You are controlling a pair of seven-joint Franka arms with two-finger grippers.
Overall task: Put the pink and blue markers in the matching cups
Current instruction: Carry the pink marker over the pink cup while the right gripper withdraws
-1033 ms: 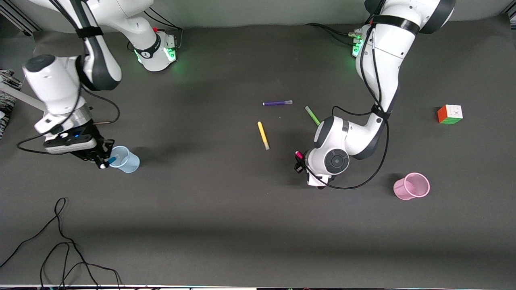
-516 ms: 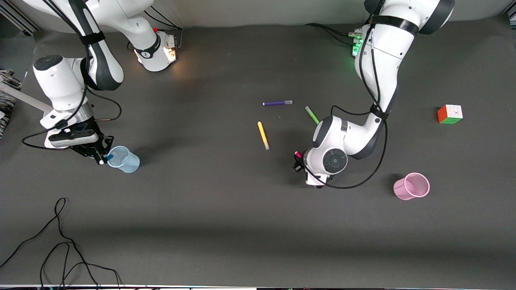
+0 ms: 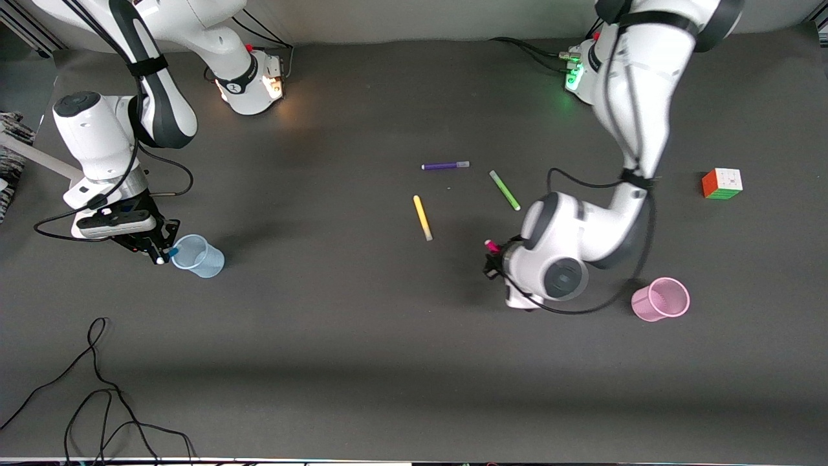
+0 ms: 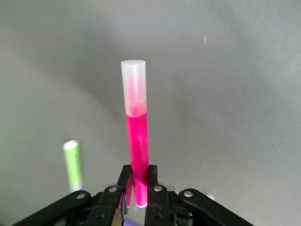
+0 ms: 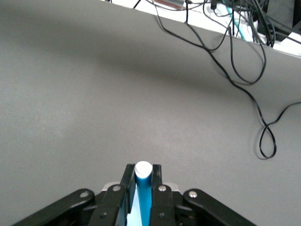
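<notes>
Seen from the front: right gripper (image 3: 158, 251) clamped on blue marker (image 3: 172, 252) at blue cup's (image 3: 200, 257) rim, left gripper (image 3: 495, 259) gripping pink marker (image 3: 491, 246) well to the left of empty pink cup (image 3: 661, 299); in left wrist view, fingers (image 4: 124, 181) pinched on pink marker (image 4: 136, 150); in right wrist view, on blue marker (image 5: 143, 188).

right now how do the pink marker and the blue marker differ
The pink marker is magenta with a translucent cap; the blue marker shows bright blue with a white end. The pink marker is in the left gripper over bare table, short of the pink cup; the blue marker is in the right gripper beside the blue cup's rim. Both are gripped and in neither cup.
</notes>
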